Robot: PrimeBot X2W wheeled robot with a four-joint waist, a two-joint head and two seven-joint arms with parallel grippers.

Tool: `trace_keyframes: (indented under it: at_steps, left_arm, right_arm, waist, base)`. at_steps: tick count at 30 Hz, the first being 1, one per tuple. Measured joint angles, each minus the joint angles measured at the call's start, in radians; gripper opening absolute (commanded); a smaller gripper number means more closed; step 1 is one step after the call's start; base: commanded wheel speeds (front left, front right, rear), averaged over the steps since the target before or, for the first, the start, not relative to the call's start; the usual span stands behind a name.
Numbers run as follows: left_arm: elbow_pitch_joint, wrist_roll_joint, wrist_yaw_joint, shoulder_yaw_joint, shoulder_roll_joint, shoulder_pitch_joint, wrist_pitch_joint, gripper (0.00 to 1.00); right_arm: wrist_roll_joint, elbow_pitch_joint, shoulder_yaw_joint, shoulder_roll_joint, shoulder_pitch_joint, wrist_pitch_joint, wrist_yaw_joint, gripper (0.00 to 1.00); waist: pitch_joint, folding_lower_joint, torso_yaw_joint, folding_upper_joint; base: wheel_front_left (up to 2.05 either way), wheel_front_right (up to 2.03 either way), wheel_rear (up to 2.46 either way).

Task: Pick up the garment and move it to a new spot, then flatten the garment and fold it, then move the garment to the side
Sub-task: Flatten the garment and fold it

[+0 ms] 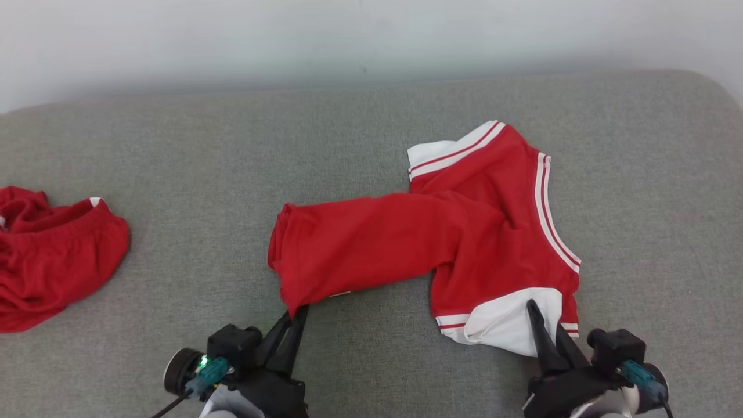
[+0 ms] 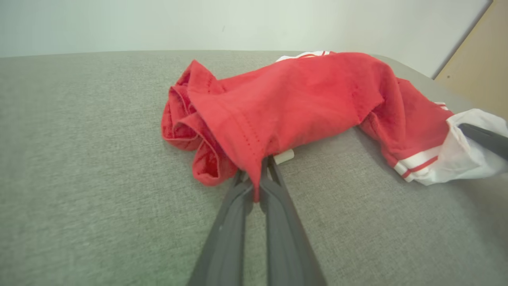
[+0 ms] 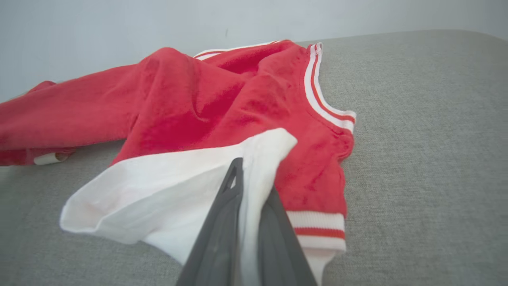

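In the head view the garment (image 1: 464, 232) lies on a grey padded surface (image 1: 174, 133), right of the middle. Its red body stretches as a long band toward the left, and the collar with striped trim is at the right. The left gripper (image 1: 299, 313) is at the lower left. Its fingers are pressed together on the lowest corner of the red band. The right gripper (image 1: 537, 313) is at the lower right, with its tips on the white sleeve (image 1: 505, 325) at the near edge of the garment. Another red cloth (image 1: 52, 261) lies well apart at the far left.

In the left wrist view the two dark fingers (image 2: 234, 222) are nearly closed. A narrow fold of the red hem is pinched between them, and the rest of the garment rises just beyond the tips. A small white tag (image 2: 283, 156) lies just beside the tips, under the red band. At the right edge, one dark finger of the other arm (image 2: 484, 140) enters the white sleeve. A beige panel (image 2: 480, 67) stands behind.

In the right wrist view the fingers (image 3: 226, 214) are closed on the white sleeve. The white cloth passes between them, and one tip is hidden under it. The red body and the striped collar lie beyond the tips.
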Motion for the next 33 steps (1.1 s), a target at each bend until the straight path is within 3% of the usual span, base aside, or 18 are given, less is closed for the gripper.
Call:
trace_keyframes:
  at_steps: [13,33]
  left_arm:
    - [-0.194,0.016,0.001,0.109,0.059,0.089,0.0,0.0]
    - [-0.112,-0.002,0.018,0.157,0.074,0.254,0.0,0.0]
  right_arm:
    - [0.027,-0.229,-0.015,-0.057,0.07,0.001,0.0,0.0]
    - [0.035,-0.128,-0.069,-0.067,0.145,0.017,0.0,0.0]
  waist:
    - [-0.082,-0.0001,-0.005,0.0]
    - [-0.11,-0.0001,-0.012,-0.0001]
  base:
    - [0.0,0.0,0.0]
    - [0.0,0.0,0.0]
